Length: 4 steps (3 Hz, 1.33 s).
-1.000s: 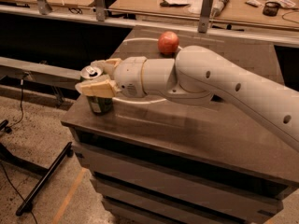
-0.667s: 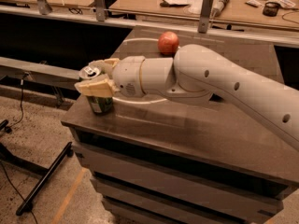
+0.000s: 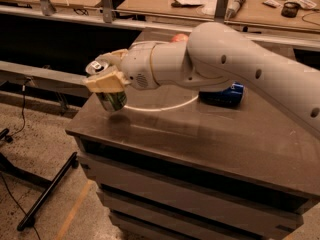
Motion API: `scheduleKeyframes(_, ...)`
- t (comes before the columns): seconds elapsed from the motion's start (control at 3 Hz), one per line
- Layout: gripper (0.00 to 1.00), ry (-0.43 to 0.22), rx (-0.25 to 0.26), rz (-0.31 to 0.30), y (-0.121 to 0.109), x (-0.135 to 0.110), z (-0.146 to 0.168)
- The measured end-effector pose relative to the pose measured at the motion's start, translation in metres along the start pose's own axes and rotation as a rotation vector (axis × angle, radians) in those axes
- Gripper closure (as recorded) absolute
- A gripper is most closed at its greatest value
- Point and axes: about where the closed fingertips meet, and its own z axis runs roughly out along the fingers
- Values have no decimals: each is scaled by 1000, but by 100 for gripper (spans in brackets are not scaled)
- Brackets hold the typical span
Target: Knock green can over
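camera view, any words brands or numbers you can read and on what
None can be read.
green can, at the gripper by the table's left corner: print blurred, unreadable.
blue can behind the arm: label blurred, unreadable.

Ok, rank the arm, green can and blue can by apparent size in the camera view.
1. Arm, its gripper at the green can.
2. Green can.
3. Likely the blue can; the arm hides part of it.
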Motion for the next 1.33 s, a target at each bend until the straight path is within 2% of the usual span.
scheduleKeyframes(0.33, 100, 116, -17, -39, -4, -9, -9)
scheduleKeyframes(0.67, 100, 266, -36, -72, -4, -8, -22)
scheduleKeyframes(1.0, 100, 479, -36, -78, -6, 10, -45)
scheduleKeyframes(1.33, 100, 596, -20, -77, -9, 22, -58)
